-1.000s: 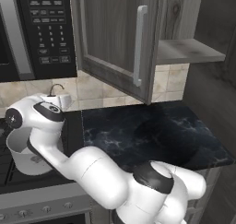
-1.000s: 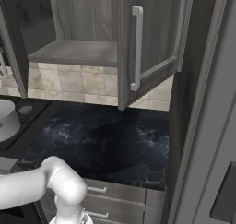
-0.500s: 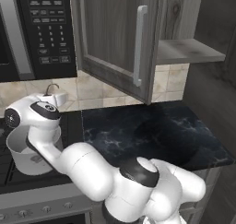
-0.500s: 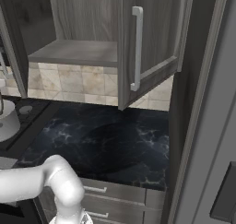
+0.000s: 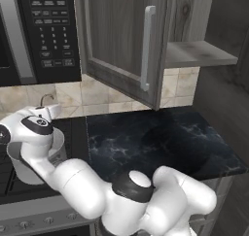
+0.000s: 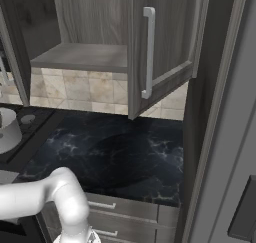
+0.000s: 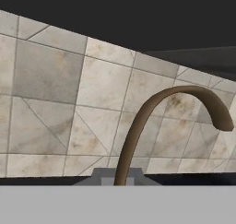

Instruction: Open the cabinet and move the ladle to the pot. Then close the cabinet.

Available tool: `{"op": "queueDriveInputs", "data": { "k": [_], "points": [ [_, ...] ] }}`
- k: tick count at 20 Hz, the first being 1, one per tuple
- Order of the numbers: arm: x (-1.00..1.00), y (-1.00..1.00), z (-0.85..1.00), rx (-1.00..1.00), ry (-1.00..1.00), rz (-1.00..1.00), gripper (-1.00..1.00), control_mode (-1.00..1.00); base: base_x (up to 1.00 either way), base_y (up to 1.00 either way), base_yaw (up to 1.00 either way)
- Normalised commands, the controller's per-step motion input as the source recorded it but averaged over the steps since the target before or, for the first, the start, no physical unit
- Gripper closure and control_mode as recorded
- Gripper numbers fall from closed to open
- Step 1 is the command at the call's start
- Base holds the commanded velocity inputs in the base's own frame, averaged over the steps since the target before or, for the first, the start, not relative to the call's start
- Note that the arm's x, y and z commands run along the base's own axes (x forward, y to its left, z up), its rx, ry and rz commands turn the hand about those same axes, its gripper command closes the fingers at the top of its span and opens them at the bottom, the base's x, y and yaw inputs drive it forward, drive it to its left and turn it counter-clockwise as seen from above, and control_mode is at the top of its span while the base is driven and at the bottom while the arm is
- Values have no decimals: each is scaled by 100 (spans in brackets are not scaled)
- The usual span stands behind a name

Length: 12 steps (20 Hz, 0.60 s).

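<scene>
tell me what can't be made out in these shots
- Ladle bowl: the hand view shows the hooked handle alone; its lower end is cut off at the bottom edge.
- Pot inside: in the left base view the white arm covers the opening.
- Pot in the right base view: cut by the left edge.
- Cabinet top: cut off by the top edge in both base views.

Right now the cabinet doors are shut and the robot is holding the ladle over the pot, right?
Not quite: the cabinet doors are open, as the right base view shows, with the shelf bare. The rest holds: the gripper is shut on the ladle above the pot.
</scene>
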Motion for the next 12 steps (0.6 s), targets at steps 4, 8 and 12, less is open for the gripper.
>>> {"op": "queueDriveInputs", "data": {
  "k": [4, 8, 12],
  "points": [
    [3, 25, -29, -5, 0, 0, 100, -100, 0, 0, 0],
    [15, 29, -36, -6, 0, 0, 100, -100, 0, 0, 0],
    [21, 28, -24, -4, 0, 0, 100, -100, 0, 0, 0]
  ]
}}
